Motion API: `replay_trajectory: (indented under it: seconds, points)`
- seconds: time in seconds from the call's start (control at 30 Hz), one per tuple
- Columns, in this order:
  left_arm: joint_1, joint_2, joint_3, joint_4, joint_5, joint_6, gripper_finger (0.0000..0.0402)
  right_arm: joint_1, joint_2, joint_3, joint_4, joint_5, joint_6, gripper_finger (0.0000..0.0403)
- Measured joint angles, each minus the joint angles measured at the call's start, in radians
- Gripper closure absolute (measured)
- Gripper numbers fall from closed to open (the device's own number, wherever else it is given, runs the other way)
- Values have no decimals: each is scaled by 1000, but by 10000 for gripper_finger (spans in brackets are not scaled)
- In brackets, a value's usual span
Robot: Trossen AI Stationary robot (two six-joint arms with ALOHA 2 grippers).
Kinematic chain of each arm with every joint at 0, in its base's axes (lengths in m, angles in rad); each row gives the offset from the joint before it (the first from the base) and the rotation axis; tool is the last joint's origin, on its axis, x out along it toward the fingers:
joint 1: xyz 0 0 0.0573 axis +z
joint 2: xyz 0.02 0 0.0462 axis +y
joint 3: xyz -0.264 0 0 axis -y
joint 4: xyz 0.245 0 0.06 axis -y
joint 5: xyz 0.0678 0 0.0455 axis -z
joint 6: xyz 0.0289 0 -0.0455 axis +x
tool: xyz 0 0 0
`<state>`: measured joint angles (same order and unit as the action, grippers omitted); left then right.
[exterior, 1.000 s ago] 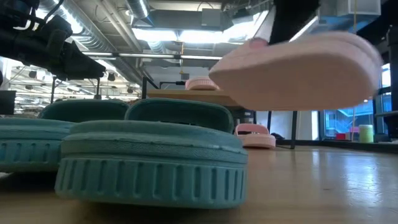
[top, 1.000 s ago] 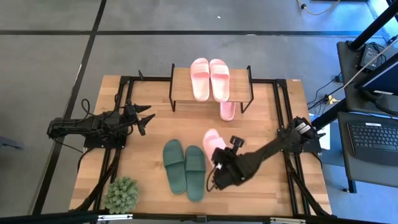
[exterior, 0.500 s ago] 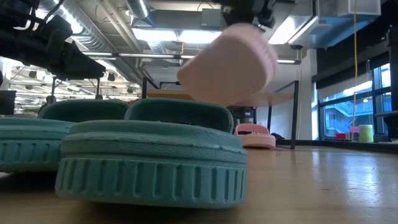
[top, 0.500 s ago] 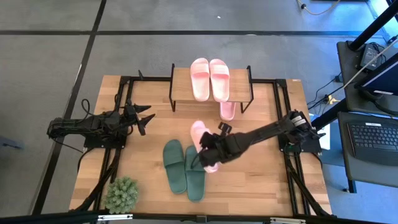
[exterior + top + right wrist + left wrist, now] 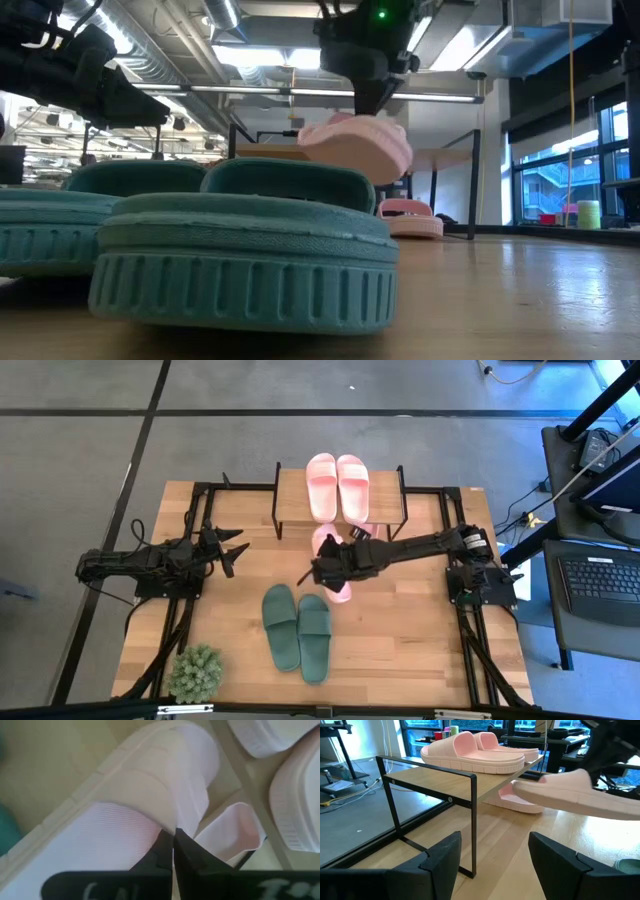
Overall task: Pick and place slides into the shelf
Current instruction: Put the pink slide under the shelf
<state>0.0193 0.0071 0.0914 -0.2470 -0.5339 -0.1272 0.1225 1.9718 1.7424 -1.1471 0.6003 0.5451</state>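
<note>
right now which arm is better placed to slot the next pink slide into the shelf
Right. The right gripper is shut on a pink slide, held in the air just in front of the shelf. The left gripper is open, holds nothing, and sits off to the side.

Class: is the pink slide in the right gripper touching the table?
Apart. The low view shows the held slide hanging from the right gripper, with open room background between it and the table.

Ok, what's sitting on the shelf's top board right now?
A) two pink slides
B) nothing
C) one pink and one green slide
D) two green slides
A: a pair of pink slides lies side by side on the shelf's top board, while both green slides lie on the table and the right gripper holds a third pink slide in front of the shelf.
</note>
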Motion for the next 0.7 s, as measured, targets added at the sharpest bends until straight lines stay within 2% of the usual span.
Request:
replay_trajectory:
  seconds: [0.33,0.5,0.7]
  points:
    - [0,0,0,0,0,58,177,-44,59,-1,3,-2,0,401]
    - [0,0,0,0,0,58,177,-50,92,-1,2,56,47,401]
    - [0,0,0,0,0,58,177,-51,147,-1,2,59,55,401]
